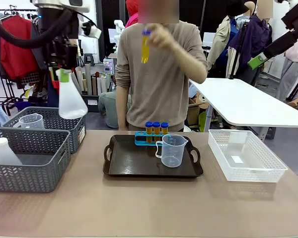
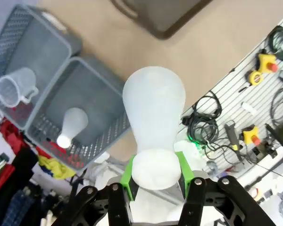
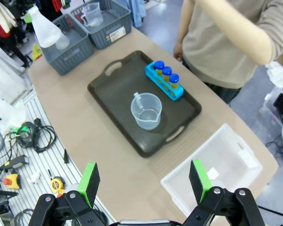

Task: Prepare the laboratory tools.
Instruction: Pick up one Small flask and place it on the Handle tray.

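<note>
My left gripper is shut on the neck of a translucent white conical flask, which hangs base down above the grey baskets at the left. In the left wrist view the green pads clamp the flask on both sides. A black tray at mid-table holds a clear handled measuring beaker and a blue rack with three blue-capped yellow tubes. The person lifts another yellow tube in a raised hand. My right gripper hangs open, high above the table's right side, holding nothing.
Two grey baskets stand at the left: the near one holds a second white flask, the far one a clear beaker. A white mesh basket sits right of the tray. The person stands at the far edge.
</note>
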Tool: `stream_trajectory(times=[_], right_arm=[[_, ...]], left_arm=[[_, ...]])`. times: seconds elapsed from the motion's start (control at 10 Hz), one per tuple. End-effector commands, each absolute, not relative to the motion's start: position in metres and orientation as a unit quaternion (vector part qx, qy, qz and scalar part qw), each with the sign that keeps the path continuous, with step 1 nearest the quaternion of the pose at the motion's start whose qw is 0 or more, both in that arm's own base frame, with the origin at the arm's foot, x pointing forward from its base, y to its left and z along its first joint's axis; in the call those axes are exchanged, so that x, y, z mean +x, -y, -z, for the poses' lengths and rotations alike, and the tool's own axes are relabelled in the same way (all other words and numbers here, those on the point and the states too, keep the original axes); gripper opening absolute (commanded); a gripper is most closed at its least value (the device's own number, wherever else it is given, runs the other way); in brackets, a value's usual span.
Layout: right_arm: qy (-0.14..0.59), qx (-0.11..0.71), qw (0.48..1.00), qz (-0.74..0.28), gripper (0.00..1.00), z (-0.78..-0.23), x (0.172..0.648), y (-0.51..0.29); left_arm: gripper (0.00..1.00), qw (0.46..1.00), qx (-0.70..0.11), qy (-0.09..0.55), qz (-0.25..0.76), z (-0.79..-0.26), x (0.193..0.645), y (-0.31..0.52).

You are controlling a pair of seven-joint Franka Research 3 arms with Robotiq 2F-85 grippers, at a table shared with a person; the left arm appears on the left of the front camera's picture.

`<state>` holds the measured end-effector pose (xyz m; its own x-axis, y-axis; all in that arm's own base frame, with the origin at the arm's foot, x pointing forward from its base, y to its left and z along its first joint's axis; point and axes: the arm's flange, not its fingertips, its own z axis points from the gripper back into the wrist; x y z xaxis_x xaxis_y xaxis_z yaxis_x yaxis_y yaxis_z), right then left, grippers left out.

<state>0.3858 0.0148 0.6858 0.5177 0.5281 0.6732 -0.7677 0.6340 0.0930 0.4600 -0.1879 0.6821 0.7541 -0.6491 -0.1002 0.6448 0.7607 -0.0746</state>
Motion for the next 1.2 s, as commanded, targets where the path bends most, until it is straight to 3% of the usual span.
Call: stream_trajectory(times=[0.0,0.2,0.6,1.1], right_arm=[[0.311,0.199,0.849,-0.379,1.00,-0.687,0.386,-0.016],[0.311,0.199,0.849,-0.379,1.00,-0.687,0.386,-0.016],[0.311,0.199,0.849,-0.379,1.00,-0.687,0.386,-0.016],[0.311,0.199,0.849,-0.379,1.00,-0.687,0.386,-0.016]], left_arm=[[0.00,0.925,-0.047,-0.062,0.371,-0.677,0.468,0.206],[0.00,0.920,-0.069,-0.061,0.381,-0.661,0.480,0.225],[0.00,0.936,-0.057,-0.056,0.344,-0.678,0.456,0.173],[0.00,0.941,-0.049,-0.054,0.331,-0.693,0.453,0.166]])
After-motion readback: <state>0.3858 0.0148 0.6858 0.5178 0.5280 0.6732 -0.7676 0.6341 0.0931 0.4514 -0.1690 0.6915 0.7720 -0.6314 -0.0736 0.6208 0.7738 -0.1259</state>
